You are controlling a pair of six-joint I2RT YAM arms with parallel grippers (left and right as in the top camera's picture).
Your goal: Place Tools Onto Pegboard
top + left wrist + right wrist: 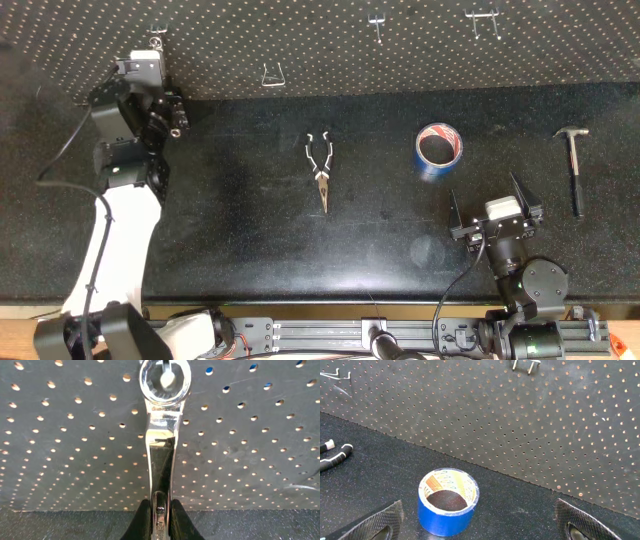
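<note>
- pegboard [400, 50]: dark and perforated, along the far edge of the black table [250, 230]
- left gripper [161, 510]: up against the pegboard's left part, fingers [142, 522] pinched on the wrench's lower handle
- right gripper [483, 186]: low over the table, well back from the pegboard's right-centre, jaws spread wide with nothing between them
- hammer [575, 170]: flat on the table below the pegboard's right end, head toward the board
- wrench [162, 445]: shiny, flat against the pegboard face; the shank runs up out of the left gripper's pinch, and the ring end, farthest from the fingers, sits around a peg [167, 379]
- pliers [321, 165]: on the table below the pegboard's middle, handles toward the board
- blue tape roll [445, 517]: standing on the table between the pegboard and the right gripper, just beyond the spread fingers
- wire hooks [271, 75] [377, 20] [482, 17]: on the pegboard, bare
</note>
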